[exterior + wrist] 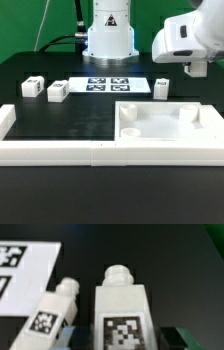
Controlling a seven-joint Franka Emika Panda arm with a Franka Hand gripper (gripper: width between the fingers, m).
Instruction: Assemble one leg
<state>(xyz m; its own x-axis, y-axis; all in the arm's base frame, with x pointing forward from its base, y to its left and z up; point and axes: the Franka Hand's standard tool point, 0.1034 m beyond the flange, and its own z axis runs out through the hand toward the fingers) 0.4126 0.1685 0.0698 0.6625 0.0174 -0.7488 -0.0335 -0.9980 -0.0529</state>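
Observation:
In the exterior view my gripper (pixel 197 70) hangs above the table at the right, past the large white panel (pixel 165 122). In the wrist view a white leg (pixel 122 303) with a black-and-white tag stands between the jaws, its round peg pointing away. The gripper (pixel 125 341) is shut on it. A second leg (pixel 161 88) lies on the table just below and beside the gripper. In the wrist view it (pixel 55 308) is smaller and tilted. Two more legs (pixel 33 87) (pixel 57 92) lie at the exterior view's left.
The marker board (pixel 108 84) lies before the robot base (pixel 108 35) and also shows in the wrist view (pixel 20 274). A long white rim (pixel 50 150) runs along the front edge, joined to the panel.

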